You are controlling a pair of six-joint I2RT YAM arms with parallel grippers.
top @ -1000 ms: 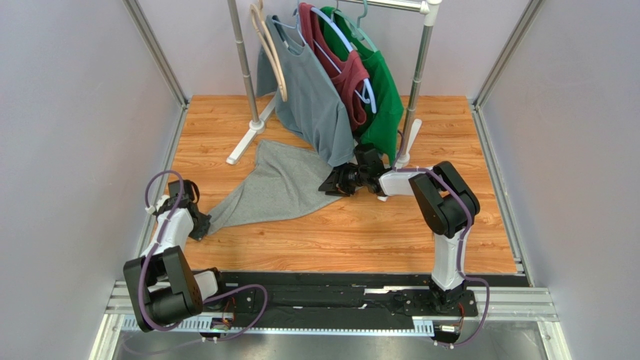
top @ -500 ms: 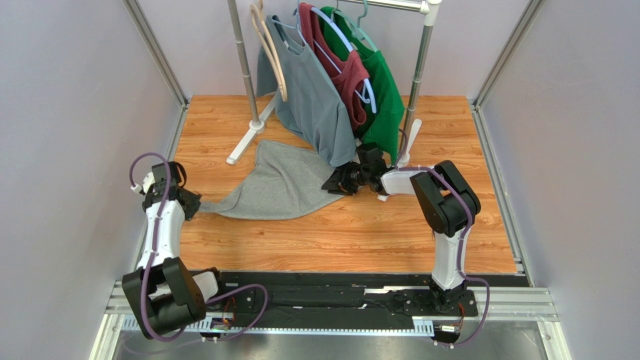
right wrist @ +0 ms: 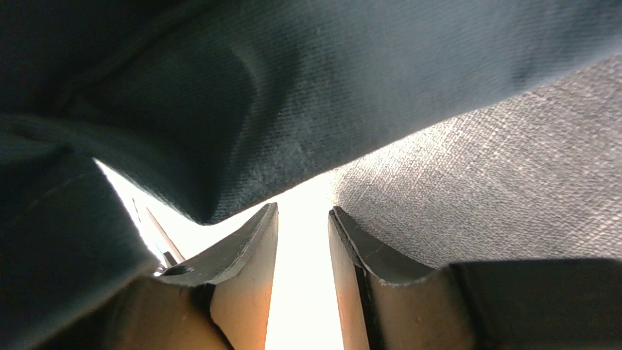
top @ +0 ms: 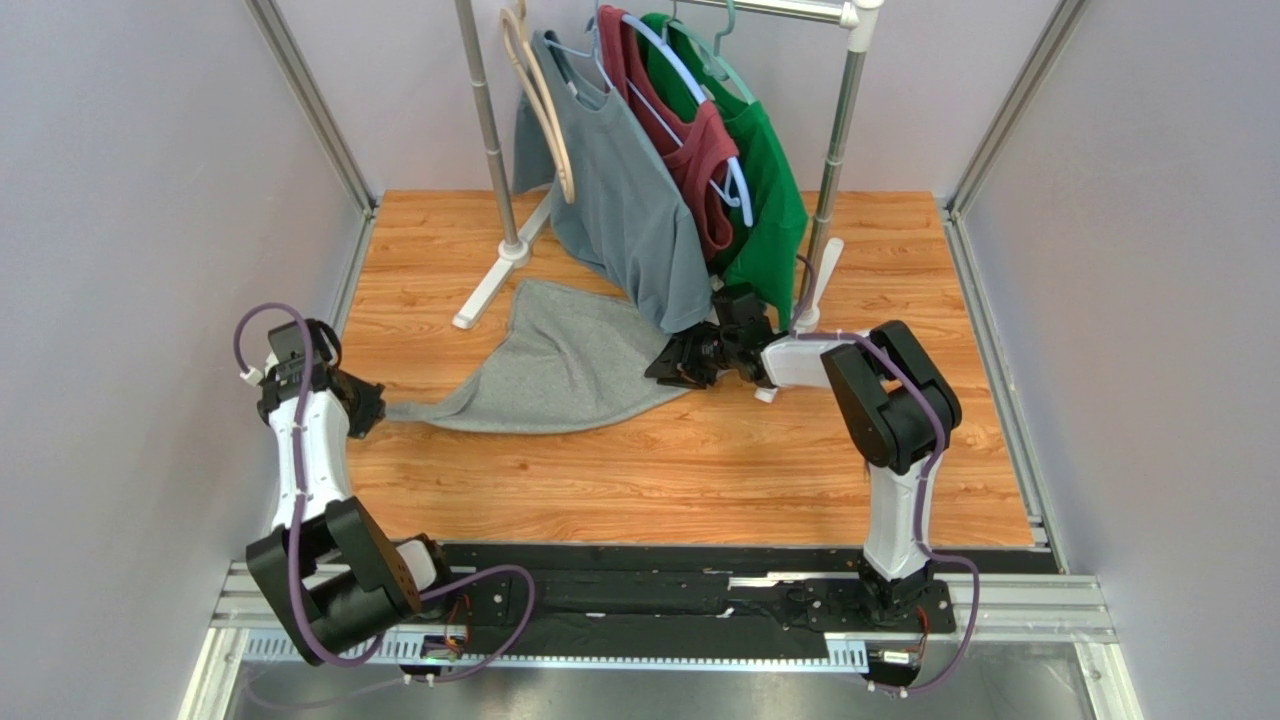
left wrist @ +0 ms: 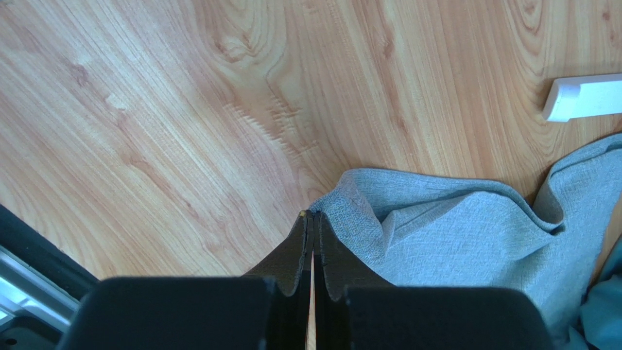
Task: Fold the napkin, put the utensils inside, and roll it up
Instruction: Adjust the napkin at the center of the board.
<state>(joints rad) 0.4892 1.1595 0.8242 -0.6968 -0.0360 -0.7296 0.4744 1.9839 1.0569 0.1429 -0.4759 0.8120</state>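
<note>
spreading step, i judge: left claw (left wrist: pixel 312 226) clenched on the napkin (top: pixel 564 375) corner, right claw (right wrist: pixel 301 213) parted, empty; next the cloth needs drawing flat on the surface (top: pixel 676 465) before folding.

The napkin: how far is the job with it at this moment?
Nothing looks done: the napkin lies rumpled on the table, with no neat fold. In hand: the left hand pinches one corner, drawn out to a point; the right hand, open, sits at the opposite corner under the hanging grey shirt. Left: the fold, the utensils, which show in no view, and the roll.
</note>
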